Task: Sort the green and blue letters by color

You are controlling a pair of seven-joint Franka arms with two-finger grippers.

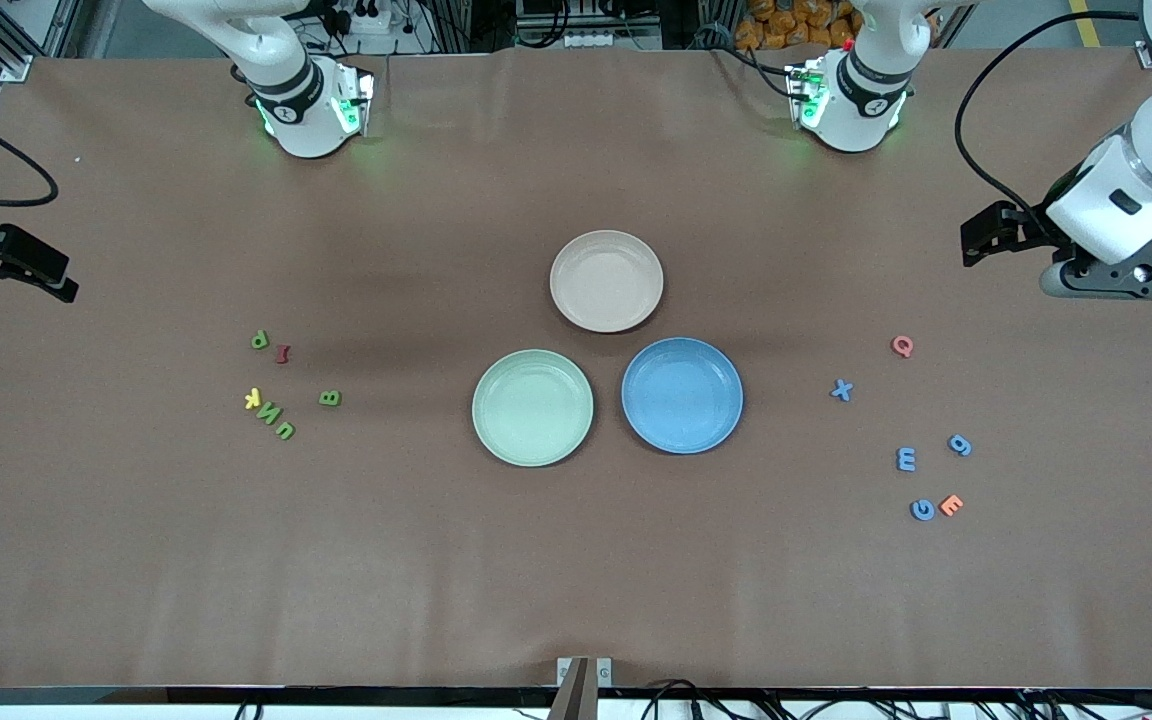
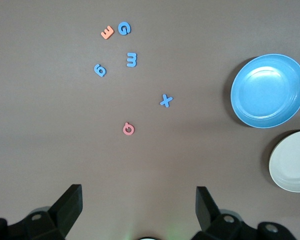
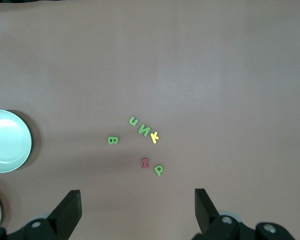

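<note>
Four blue letters lie toward the left arm's end: X (image 1: 841,390), E (image 1: 906,459), 9 (image 1: 959,444) and G (image 1: 923,510). In the left wrist view they are X (image 2: 165,100), E (image 2: 132,59), 9 (image 2: 100,70) and G (image 2: 124,28). Four green letters lie toward the right arm's end: P (image 1: 259,340), B (image 1: 330,398), N (image 1: 268,414) and U (image 1: 285,431). In the right wrist view they are P (image 3: 159,170), B (image 3: 112,140), N (image 3: 143,130) and U (image 3: 133,120). My left gripper (image 1: 978,240) (image 2: 138,205) and my right gripper (image 1: 44,272) (image 3: 137,205) hover open and empty, apart from the letters.
A green plate (image 1: 532,407), a blue plate (image 1: 682,394) and a beige plate (image 1: 606,280) sit empty mid-table. A pink Q (image 1: 901,346) and an orange E (image 1: 951,505) lie among the blue letters. A yellow K (image 1: 253,398) and a red I (image 1: 283,353) lie among the green ones.
</note>
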